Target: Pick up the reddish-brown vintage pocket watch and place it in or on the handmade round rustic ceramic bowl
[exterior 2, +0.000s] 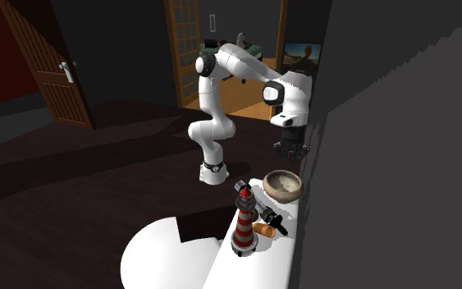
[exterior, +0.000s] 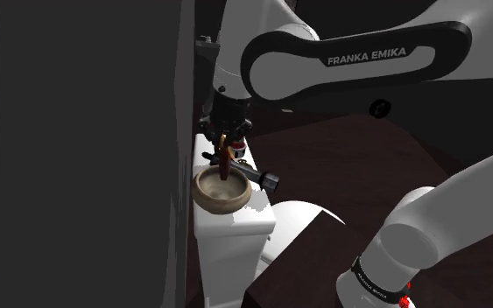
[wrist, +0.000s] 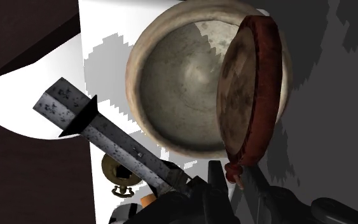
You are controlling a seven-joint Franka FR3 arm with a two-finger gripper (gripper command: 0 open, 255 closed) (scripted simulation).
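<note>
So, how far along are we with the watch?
Done: the gripper is shut on the reddish-brown pocket watch at its stem end, and the watch is off the surface. In hand: the watch hangs over the bowl. Left: lower it, open the fingers, pull away.

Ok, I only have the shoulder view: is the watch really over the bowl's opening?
Observer: Yes. The wrist view shows the pocket watch over the bowl, off-centre, near one side of its rim.
Operator: How is it held?
Observer: The gripper clasps its stem end, and the case hangs below.
Operator: Anything else nearby?
Observer: In the second exterior view a red-and-white lighthouse figure stands apart from the bowl.
</note>
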